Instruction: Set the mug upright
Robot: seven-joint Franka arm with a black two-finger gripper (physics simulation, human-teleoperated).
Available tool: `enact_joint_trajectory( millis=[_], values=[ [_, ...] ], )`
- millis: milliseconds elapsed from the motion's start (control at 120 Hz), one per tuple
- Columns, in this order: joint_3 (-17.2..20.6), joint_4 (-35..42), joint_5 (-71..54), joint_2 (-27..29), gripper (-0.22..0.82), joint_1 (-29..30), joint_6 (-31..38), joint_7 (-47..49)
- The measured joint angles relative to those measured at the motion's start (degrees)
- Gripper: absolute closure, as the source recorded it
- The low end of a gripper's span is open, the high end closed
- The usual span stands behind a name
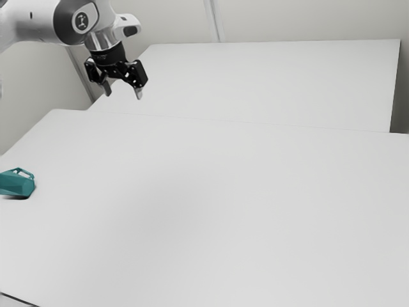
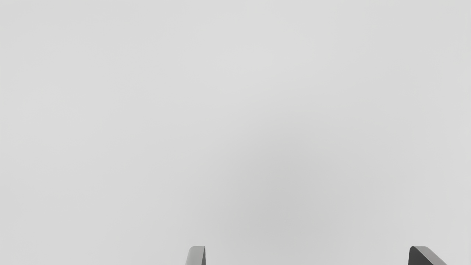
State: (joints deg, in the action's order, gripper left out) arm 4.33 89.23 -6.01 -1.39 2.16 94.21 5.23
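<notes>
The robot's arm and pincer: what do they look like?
The smooth, rounded, white arm has a dark grey joint cap with a pale round emblem. A small white housing with a dark patch juts out above the black, angular pincer, whose two grey fingers have darker inner faces.

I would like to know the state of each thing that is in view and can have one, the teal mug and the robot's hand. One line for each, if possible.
Mug: lying on its side on the table, handle upward, not gripped; partly cut off by the exterior view's left edge.
Hand: open, empty, raised above the table, away from the mug.
</notes>
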Motion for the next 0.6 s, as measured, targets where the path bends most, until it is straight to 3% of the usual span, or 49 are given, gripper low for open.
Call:
enact_joint_trajectory(
  millis=[600],
  values=[
    [-0.15,0.89,2.44,2.11,0.0,-2.26,-1.49,0.22]
  ],
)
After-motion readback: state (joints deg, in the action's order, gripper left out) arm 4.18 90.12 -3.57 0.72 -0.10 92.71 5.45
